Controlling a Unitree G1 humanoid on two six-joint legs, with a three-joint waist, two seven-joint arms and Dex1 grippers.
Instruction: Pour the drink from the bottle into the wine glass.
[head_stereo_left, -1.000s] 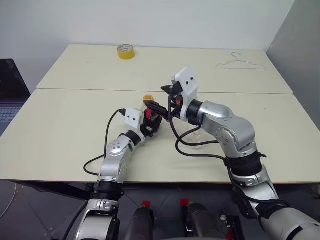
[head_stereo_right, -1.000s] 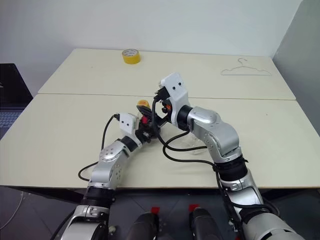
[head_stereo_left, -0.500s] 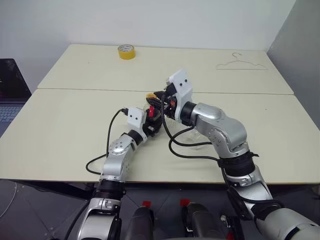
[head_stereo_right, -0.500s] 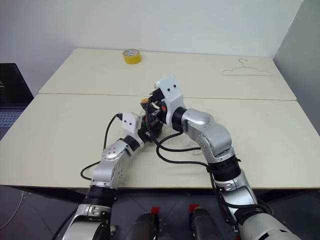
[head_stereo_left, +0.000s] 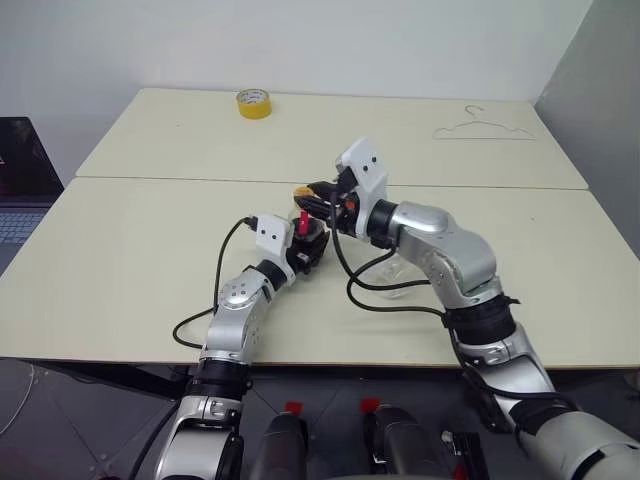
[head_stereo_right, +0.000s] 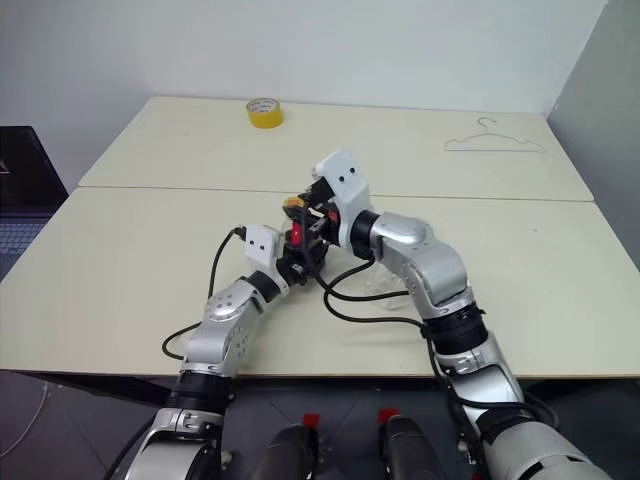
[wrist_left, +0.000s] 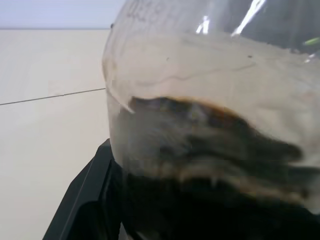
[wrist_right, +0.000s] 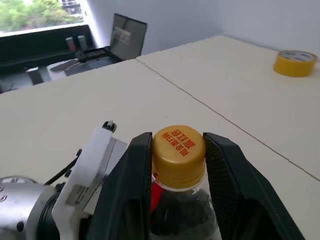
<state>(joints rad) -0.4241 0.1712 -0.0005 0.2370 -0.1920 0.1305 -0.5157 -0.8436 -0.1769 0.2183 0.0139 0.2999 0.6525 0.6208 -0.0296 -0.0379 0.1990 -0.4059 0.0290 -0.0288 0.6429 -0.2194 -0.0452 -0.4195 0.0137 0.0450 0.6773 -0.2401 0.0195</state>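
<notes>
My left gripper is shut on the body of the small clear bottle and holds it upright just above the table. In the left wrist view the bottle shows close up, with the dark drink in its lower part and one black finger against its side. My right gripper reaches in from the right and is shut on the yellow cap, one finger on each side. The clear wine glass is on the table under my right forearm, partly hidden by a black cable.
A yellow tape roll lies at the table's far edge and a wire hanger at the far right. A laptop stands off the left edge. A seam runs between the two tabletops.
My right gripper stayed at the yellow cap and went from open to shut on it. The left gripper and the bottle stayed where they were.
</notes>
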